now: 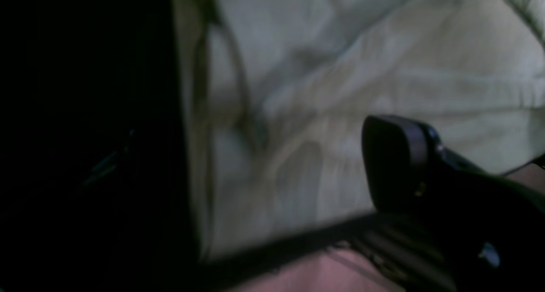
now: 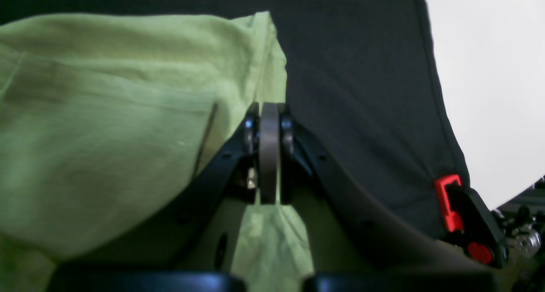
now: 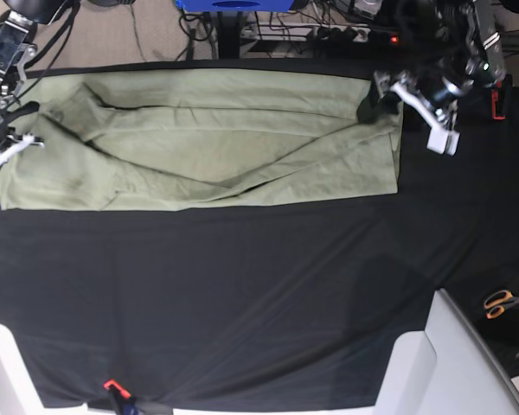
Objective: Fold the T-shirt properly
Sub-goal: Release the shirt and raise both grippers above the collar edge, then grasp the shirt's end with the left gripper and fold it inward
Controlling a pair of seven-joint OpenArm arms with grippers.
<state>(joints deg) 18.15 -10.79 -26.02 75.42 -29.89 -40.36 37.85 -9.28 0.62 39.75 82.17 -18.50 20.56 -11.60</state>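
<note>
1. on the left of the base view, the right gripper [image 3: 9, 143] sits at the end of the t-shirt [image 3: 208, 138]; its fingers are pressed together and they pinch the edge of the green cloth, as the right wrist view shows
2. the t-shirt lies flat on the far part of the black table cloth [image 3: 242, 294], stretched into a long band from one arm to the other; it looks folded over along its length, with soft wrinkles running across it
3. on the right of the base view, the left gripper [image 3: 382, 97] is at the other end of the shirt; its fingers are spread wide and hold nothing, and one dark finger [image 1: 396, 164] hangs just above the pale cloth in the left wrist view
4. far to the right, a pair of orange scissors [image 3: 502, 302] lies near the table edge, well apart from the shirt
5. i think the long fold is laid down and the left side is still held; the next move likely needs the right end gripped too, then both ends picked up and brought across to make the band shorter, keeping the edges lined up
</note>
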